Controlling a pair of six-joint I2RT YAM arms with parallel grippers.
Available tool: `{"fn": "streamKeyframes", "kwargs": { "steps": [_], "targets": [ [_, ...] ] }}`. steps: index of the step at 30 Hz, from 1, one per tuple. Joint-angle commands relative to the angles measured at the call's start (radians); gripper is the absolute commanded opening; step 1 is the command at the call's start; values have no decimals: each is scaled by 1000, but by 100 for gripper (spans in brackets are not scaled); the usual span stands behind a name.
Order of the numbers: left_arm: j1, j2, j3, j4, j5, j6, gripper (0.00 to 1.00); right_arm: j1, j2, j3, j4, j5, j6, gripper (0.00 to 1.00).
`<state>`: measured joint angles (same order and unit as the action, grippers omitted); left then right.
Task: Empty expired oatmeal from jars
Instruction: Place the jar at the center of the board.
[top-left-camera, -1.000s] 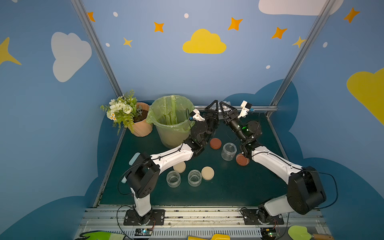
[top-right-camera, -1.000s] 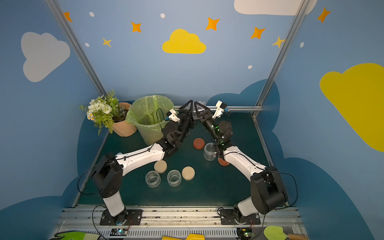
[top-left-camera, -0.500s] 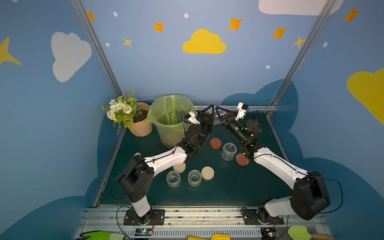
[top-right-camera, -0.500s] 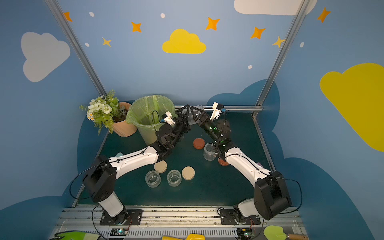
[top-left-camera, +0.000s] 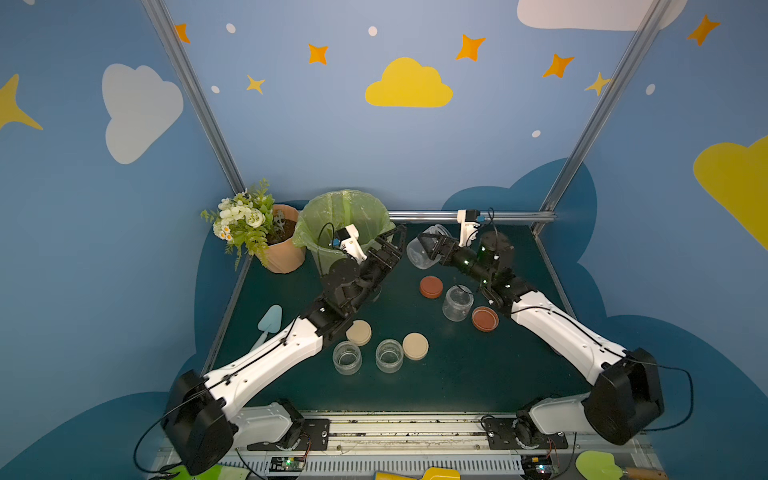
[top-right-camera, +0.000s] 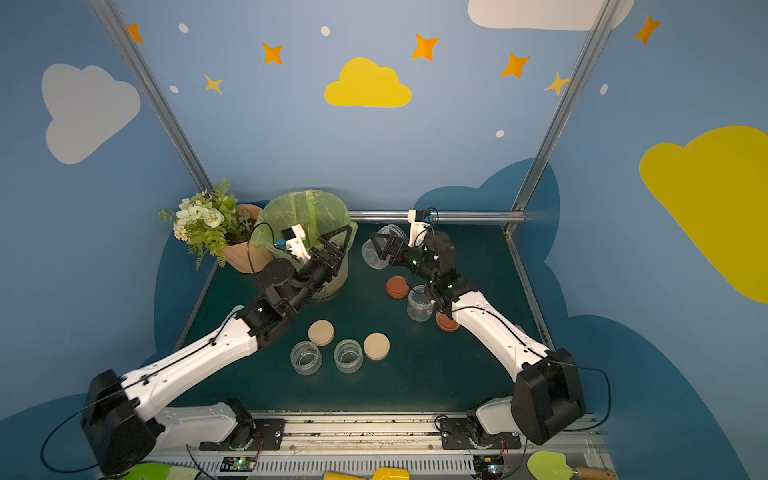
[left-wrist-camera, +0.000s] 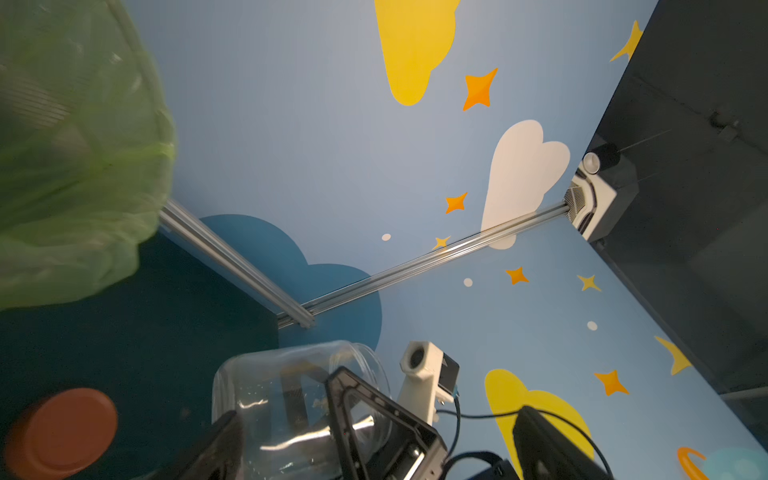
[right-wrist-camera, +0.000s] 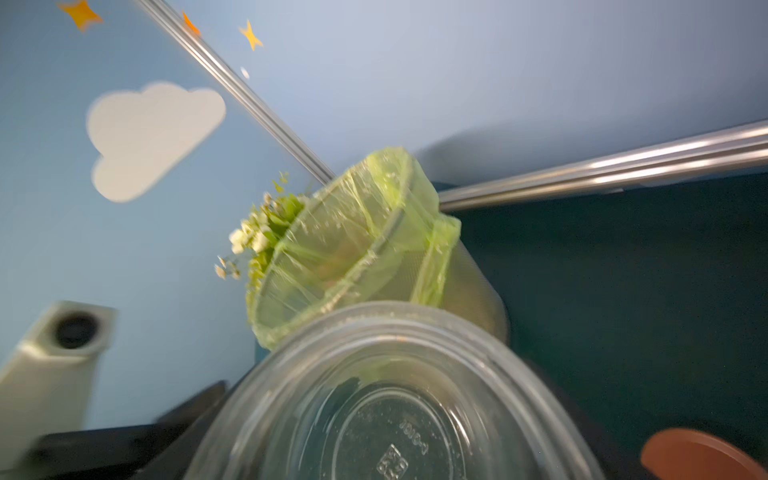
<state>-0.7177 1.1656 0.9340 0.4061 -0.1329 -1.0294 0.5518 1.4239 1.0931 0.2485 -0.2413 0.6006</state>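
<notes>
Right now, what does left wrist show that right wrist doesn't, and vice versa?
Left wrist only: the right claw gripping the large clear jar from outside, and the right arm's white camera mount. Right wrist only: the jar's embossed base, white flowers, the left arm's white camera mount. Both: that jar, the bin lined with a green bag, a rust-orange round lid.

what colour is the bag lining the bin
Pale green and see-through. The bag shows best in a top view.
</notes>
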Motion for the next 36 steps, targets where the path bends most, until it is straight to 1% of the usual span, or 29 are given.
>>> {"fn": "streamKeyframes", "kwargs": {
  "steps": [1, 3, 5, 9, 12, 15, 17, 20, 24, 25, 26, 27, 29, 31, 35, 36],
  "targets": [
    [2, -113, -98, -248, -90, 190, 100, 44, 64, 36, -70, 0, -189, 23],
    [2, -194, -154, -324, -151, 230, 100, 71, 110, 31, -57, 23, -244, 24],
    [1, -271, -214, -402, -216, 251, 100, 101, 160, 31, -44, 76, -307, 25],
    [2, -449, -343, -486, -343, 293, 100, 133, 272, 21, 30, 159, -379, 27],
    [4, -567, -408, -559, -418, 321, 100, 150, 349, 14, 98, 217, -427, 27],
    [4, -664, -452, -614, -458, 343, 100, 164, 400, 3, 151, 283, -465, 28],
    [5, -704, -468, -647, -476, 349, 100, 170, 428, 2, 166, 326, -479, 29],
    [4, -748, -498, -680, -506, 358, 100, 173, 466, -1, 170, 335, -495, 32],
    [6, -788, -537, -680, -529, 366, 100, 191, 500, -20, 212, 355, -512, 44],
    [5, -795, -545, -677, -537, 373, 100, 197, 507, -24, 218, 358, -521, 48],
    [5, -800, -549, -676, -544, 380, 100, 200, 514, -25, 225, 361, -527, 57],
    [5, -805, -552, -676, -550, 388, 100, 207, 518, -27, 231, 370, -529, 62],
    [4, -815, -552, -683, -560, 399, 100, 215, 524, -32, 240, 382, -526, 67],
    [4, -820, -552, -687, -569, 413, 100, 224, 522, -37, 240, 386, -531, 75],
    [5, -825, -555, -691, -582, 429, 100, 231, 516, -31, 200, 395, -511, 84],
    [6, -826, -555, -690, -584, 432, 100, 231, 515, -34, 198, 391, -502, 88]
  ]
}}
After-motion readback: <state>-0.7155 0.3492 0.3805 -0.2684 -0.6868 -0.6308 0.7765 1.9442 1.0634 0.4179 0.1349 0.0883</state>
